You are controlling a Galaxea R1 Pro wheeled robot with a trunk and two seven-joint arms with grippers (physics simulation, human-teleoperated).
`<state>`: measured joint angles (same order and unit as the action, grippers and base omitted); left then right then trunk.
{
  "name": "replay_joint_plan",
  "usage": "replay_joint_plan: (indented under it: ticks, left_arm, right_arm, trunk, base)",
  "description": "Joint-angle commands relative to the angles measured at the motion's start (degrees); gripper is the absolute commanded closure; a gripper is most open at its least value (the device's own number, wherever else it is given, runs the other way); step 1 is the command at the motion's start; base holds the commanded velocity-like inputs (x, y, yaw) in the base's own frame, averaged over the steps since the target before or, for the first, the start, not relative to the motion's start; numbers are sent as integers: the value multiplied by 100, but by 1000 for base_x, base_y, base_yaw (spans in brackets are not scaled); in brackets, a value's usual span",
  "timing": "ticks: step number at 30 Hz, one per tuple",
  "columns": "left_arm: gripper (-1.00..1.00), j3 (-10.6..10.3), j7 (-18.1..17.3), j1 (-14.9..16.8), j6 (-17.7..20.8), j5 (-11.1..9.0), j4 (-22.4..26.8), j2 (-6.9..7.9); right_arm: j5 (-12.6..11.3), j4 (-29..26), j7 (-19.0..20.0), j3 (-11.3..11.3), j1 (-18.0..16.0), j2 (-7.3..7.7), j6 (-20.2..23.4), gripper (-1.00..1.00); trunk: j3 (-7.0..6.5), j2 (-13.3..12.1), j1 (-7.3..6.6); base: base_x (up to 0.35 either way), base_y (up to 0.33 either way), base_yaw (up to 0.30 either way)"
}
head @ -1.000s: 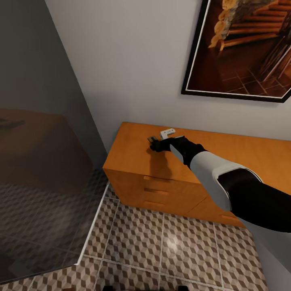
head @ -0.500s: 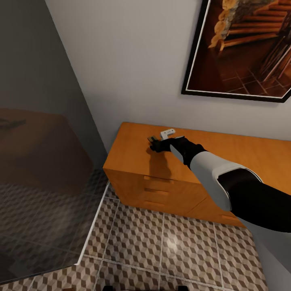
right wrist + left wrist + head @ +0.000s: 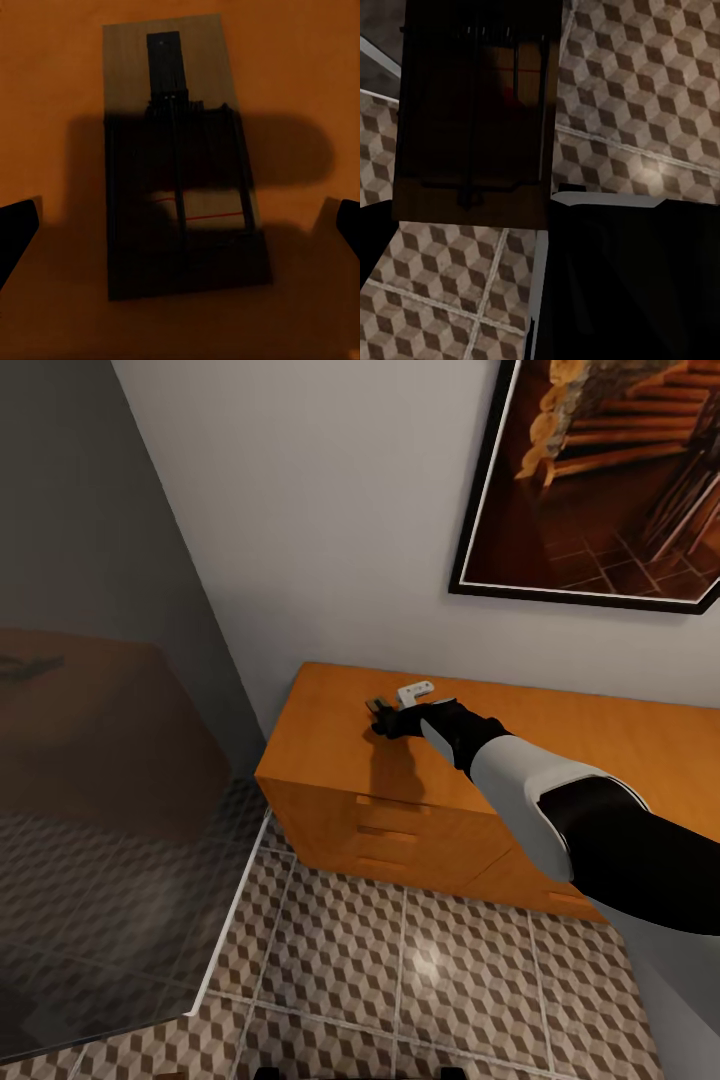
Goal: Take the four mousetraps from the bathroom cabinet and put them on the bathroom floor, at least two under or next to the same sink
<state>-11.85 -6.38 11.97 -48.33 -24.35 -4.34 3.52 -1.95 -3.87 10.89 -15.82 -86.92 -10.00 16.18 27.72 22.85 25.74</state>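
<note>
Open cabinet top [image 3: 330, 730] is seen around the mousetrap [image 3: 184, 195]; both finger sides are clear. Approach is bounded behind by the wall [image 3: 330, 540].

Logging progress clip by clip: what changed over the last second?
Almost nothing. The right claw hovers over a mousetrap on the cabinet as before, jaws open, not gripping; the white object behind it looks slightly shifted. The left claw keeps its mousetrap above the floor.

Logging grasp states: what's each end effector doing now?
Left: holding a mousetrap.
Right: open, above another mousetrap on the cabinet.
</note>
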Motion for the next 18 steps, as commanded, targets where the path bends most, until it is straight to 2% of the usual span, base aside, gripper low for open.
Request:
replay_joint_plan:
  ticks: [1,15,16,18]
  left_arm:
    - [100,-19,-30,11,-28,-43,-22,-1]
    - [100,-19,-30,8,-28,-43,-23,-1]
    - [100,-19,-30,9,-28,-43,-23,-1]
    - [100,-19,-30,8,-28,-43,-23,-1]
  right_arm:
    - [-16,73,9,-19,0,0,27,-100]
    - [-16,96,16,-23,1,0,26,-100]
    - [-16,96,17,-23,1,0,26,100]
    - [-16,97,18,-21,0,0,25,100]
  trunk:
    - [9,7,4]
    - [9,7,4]
    - [9,7,4]
    - [9,7,4]
  base:
    - [0,0,0]
    - [0,0,0]
    - [0,0,0]
    - [0,0,0]
